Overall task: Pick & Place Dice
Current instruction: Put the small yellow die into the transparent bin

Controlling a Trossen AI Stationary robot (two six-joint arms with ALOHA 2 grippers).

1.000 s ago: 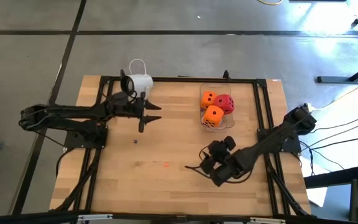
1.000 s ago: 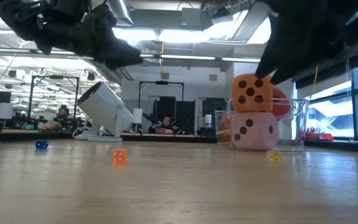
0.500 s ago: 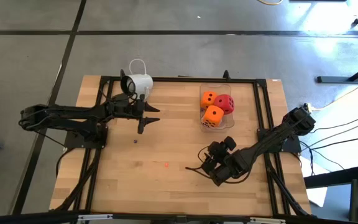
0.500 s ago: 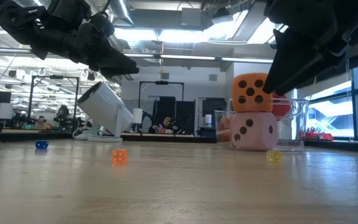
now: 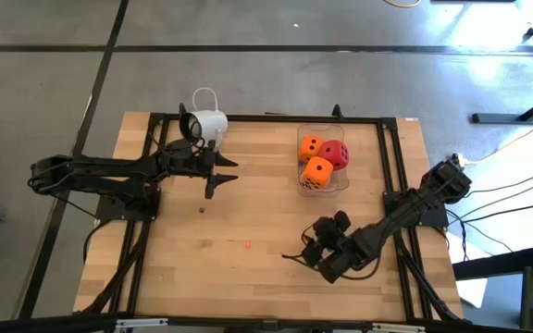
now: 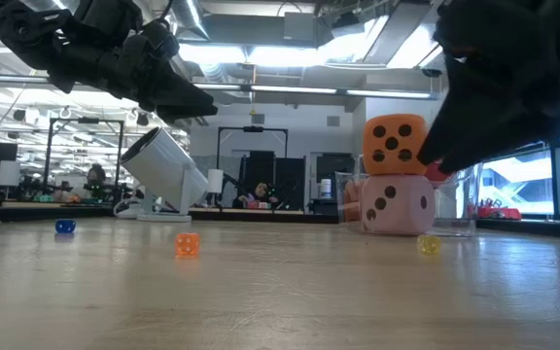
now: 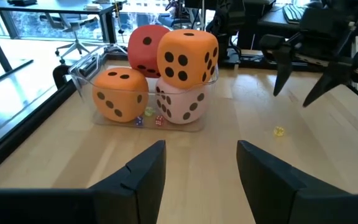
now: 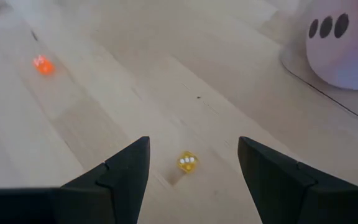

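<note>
Right gripper (image 8: 188,177), jaws spread wide and empty, sliding toward lower right of the high view, now framing a tiny yellow die (image 8: 187,162) on the table (image 5: 248,277). Likely lining up a pick. Big dice (image 5: 320,159) sitting piled in the clear tray (image 5: 339,183), upper centre. Left gripper (image 5: 218,169) idling parted, mid-left.

Wooden table (image 5: 248,277) carried a clear tray (image 5: 339,181) of foam dice (image 5: 317,170), a white camera (image 5: 207,122), and tiny loose dice: yellow (image 8: 188,162), orange (image 6: 187,244), blue (image 6: 64,226).
</note>
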